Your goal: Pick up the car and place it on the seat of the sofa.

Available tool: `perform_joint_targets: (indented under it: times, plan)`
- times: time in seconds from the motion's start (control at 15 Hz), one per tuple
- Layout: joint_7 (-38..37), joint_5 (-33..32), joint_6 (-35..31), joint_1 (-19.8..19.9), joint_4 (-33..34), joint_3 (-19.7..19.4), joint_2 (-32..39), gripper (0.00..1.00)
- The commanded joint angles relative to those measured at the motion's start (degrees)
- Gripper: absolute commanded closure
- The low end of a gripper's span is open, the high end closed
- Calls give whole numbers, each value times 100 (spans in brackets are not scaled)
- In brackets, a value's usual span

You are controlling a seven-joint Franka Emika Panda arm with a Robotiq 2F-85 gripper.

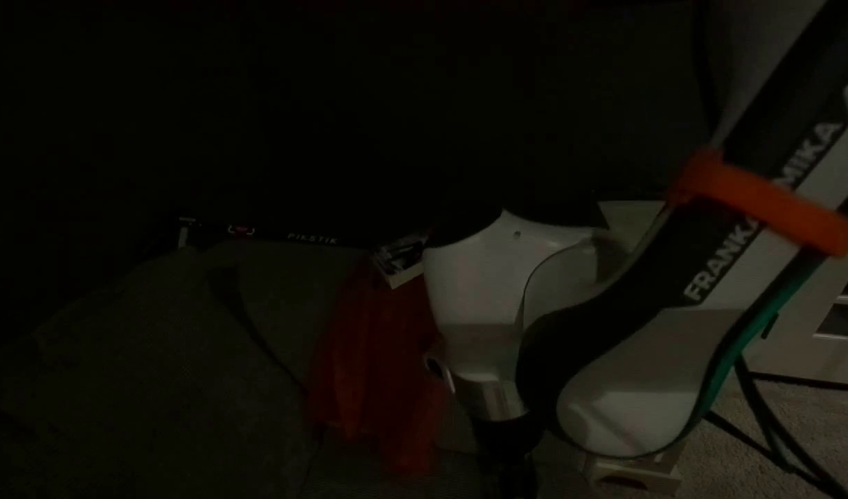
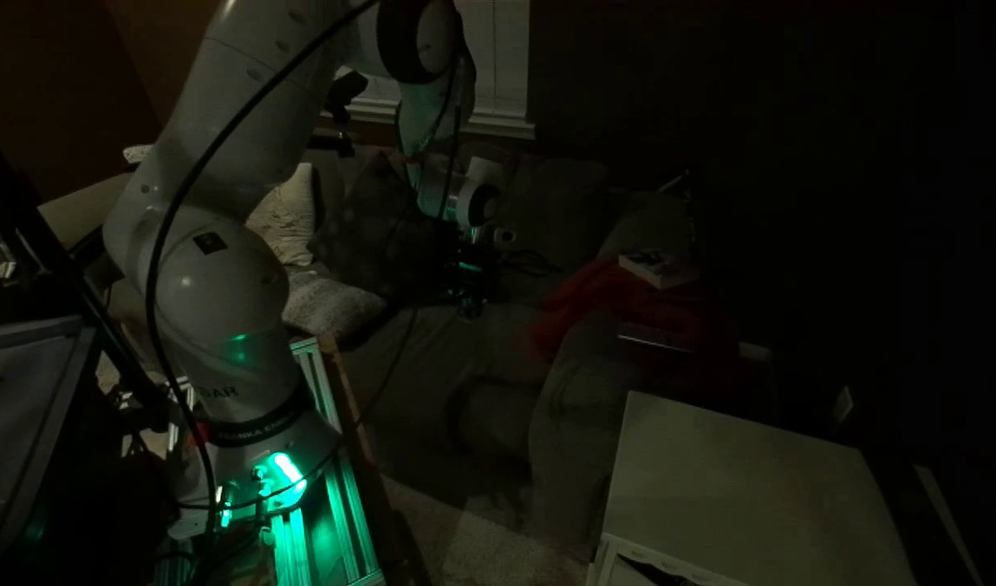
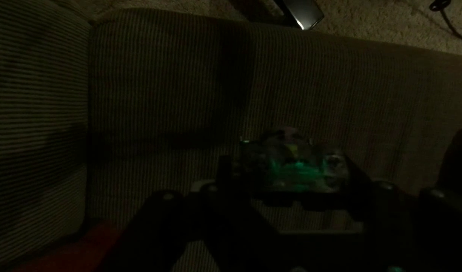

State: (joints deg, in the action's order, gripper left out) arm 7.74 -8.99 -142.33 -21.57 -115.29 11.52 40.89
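Note:
The car point(image 3: 297, 168) is a dark toy with green glints, seen dimly in the wrist view. My gripper point(image 3: 287, 173) is shut on it, one finger at each side. The striped seat of the sofa point(image 3: 159, 87) lies below the car in the wrist view, and the height between them is hard to tell. The dark olive-grey sofa also shows in both exterior views point(image 1: 154, 360) point(image 2: 433, 358). There my gripper point(image 2: 468, 301) hangs over the seat, pointing down, and in an exterior view its tip point(image 1: 510, 478) is cut by the bottom edge. The car is too dark to make out in the exterior views.
A red-orange cloth point(image 2: 571, 297) lies over the sofa's arm, with a small box point(image 2: 653, 268) on it. A dark stick marked PIKSTIK point(image 1: 313, 239) lies behind. Cushions point(image 2: 331, 305) rest at the sofa's other end. A white side table point(image 2: 742, 472) stands near. The room is very dark.

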Motion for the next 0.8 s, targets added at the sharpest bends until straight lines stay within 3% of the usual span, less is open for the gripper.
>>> perform_joint_targets:
  times: [0.0, 0.53, 0.73]
  plan:
    - [-312, -371, 271, -412, 899, -205, 885, 58]
    - [-400, -741, 885, -948, 2526, -561, 2529, 58]
    - [-187, -768, 1515, -951, 3095, -503, 3046, 58]
